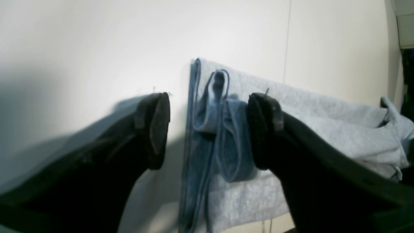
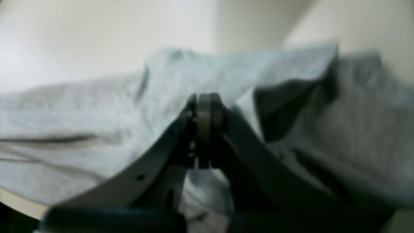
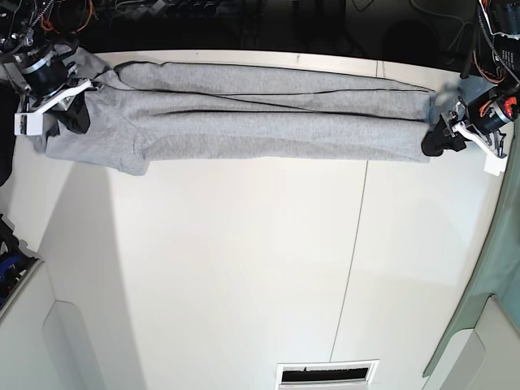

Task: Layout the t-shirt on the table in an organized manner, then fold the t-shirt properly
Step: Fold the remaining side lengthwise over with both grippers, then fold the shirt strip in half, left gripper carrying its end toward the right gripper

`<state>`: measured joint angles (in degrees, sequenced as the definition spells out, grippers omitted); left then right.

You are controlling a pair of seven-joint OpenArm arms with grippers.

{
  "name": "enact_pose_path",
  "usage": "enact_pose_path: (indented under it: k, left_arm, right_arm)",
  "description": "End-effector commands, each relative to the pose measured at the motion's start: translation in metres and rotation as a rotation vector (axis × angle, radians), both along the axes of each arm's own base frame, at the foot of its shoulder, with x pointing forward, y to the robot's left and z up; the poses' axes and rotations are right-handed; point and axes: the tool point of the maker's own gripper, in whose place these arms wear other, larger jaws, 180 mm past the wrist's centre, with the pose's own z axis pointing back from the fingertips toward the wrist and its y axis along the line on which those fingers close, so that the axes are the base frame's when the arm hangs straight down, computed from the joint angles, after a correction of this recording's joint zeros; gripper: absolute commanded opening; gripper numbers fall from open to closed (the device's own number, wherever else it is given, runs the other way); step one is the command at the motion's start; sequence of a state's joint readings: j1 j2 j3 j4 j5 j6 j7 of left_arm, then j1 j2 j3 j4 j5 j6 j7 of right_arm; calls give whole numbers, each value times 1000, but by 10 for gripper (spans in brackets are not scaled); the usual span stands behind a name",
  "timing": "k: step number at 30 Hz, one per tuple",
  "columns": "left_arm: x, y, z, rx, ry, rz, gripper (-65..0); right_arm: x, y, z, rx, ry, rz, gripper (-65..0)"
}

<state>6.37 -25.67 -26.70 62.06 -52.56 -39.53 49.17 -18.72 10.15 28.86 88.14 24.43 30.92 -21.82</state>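
Base view gives me the t-shirt (image 3: 244, 114) stretched into a long, narrow band along the far edge of the table (image 3: 244, 276), its long axis running from the far left corner toward the far right corner. Its wider, sleeved part lies at the left corner, and the narrow, straight end points at the right edge. No print faces me; I see plain grey cloth with long lengthwise creases.

My left gripper (image 3: 443, 138) sits at the band's narrow end, near the table's far right corner, with its arm coming in from beyond that corner. From the left wrist view, the left gripper (image 1: 208, 129) has its jaws spread wide, one on each side of the layered hem edge, and nothing is clamped between them.

My right gripper (image 3: 69, 110) is over the wide end at the far left corner, its arm reaching in from behind that corner. The right wrist view is blurred, but the right gripper (image 2: 204, 129) has its jaws pressed together above the rumpled cloth; I cannot tell whether any fabric is pinched.
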Motion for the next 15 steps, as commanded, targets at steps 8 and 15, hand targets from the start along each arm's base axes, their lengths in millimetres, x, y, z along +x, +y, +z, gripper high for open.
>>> enact_pose_path:
  k: [8, 15]
  left_arm:
    - [-19, 9, -7, 46, 41, -16, -244]
    - [-41, -18, -27, -16, 96, -22, -243]
  right_arm:
    - [-19, -8, -35, 69, 64, -66, -650]
    - [-11, -6, -30, 93, 40, -67, -650]
